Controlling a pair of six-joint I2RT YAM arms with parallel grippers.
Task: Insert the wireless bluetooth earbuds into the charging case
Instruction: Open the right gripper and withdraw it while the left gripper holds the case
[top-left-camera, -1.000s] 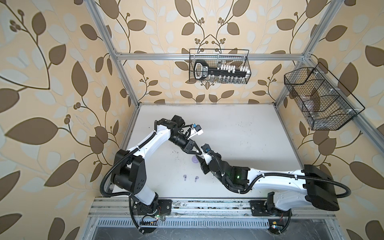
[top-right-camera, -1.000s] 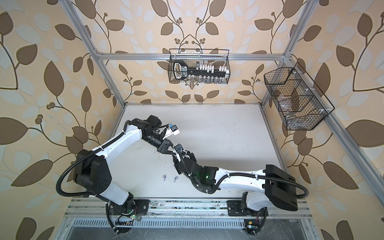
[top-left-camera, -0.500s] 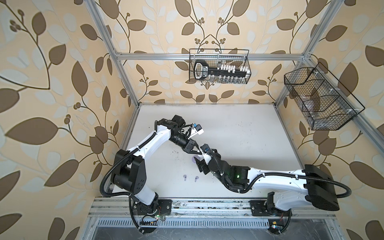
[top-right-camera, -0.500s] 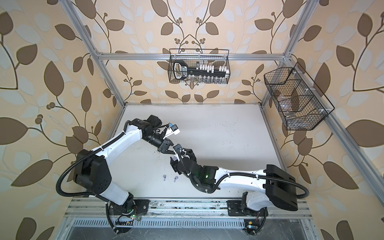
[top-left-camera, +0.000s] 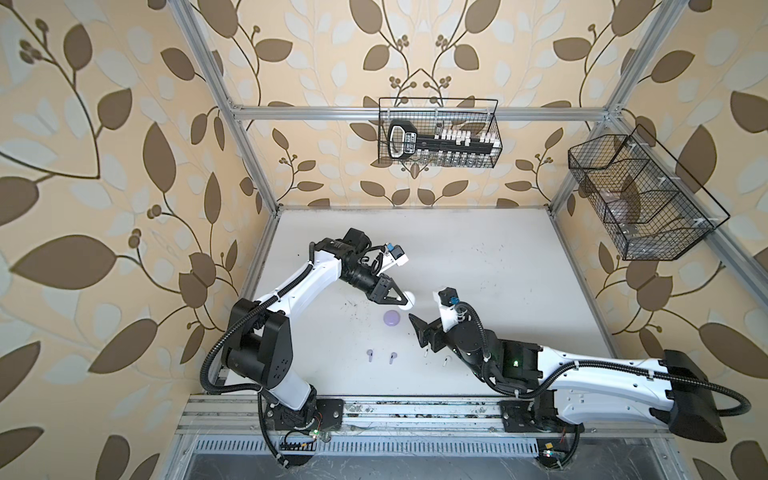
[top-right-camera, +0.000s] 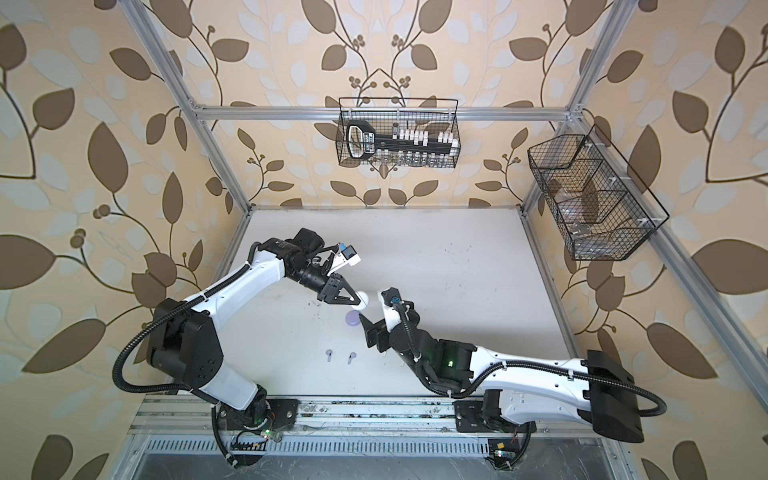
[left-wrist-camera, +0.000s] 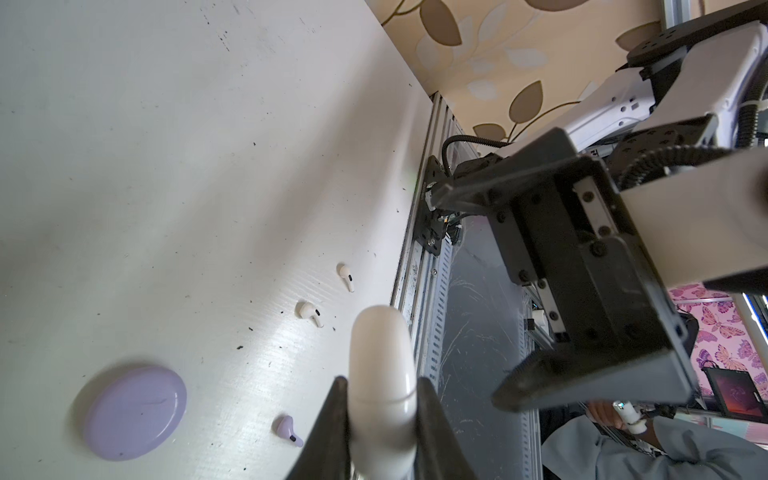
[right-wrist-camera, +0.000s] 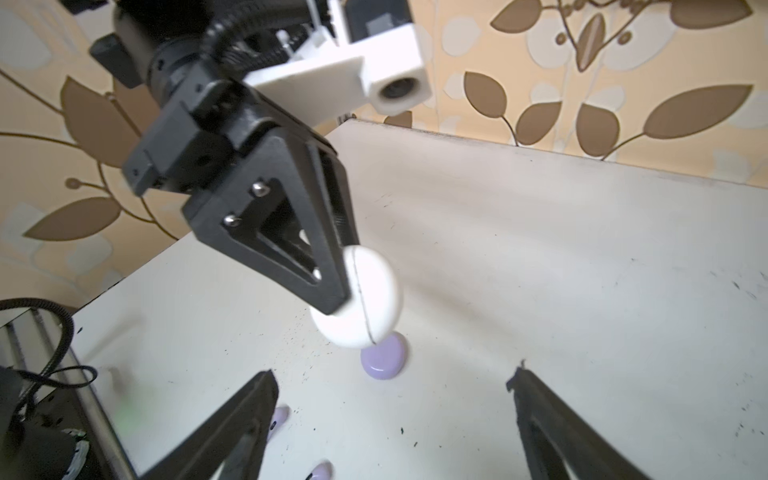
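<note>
A white worktop (top-left-camera: 490, 257), scuffed and dotted with dark specks, sits inside an aluminium frame (top-left-camera: 311, 113). Cream wallpaper (top-left-camera: 104, 174) with large brown leaves covers the walls around it. A black wire basket (top-left-camera: 497, 137) hangs on the back wall, holding a black handled tool (top-left-camera: 401, 141) beside rows of small white pieces (top-left-camera: 455, 135). A second wire basket (top-left-camera: 660, 243), split into compartments, hangs on the right wall. A metal rail (top-left-camera: 395, 409) runs along the front edge.

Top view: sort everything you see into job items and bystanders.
Job:
- white charging case, gripped by the left pincer
- lavender charging case on the table
- two lavender earbuds
- two white earbuds
- open right pincer

Just lying about:
- wire basket on the back wall, holding a black key-shaped object
- wire basket on the right wall
</note>
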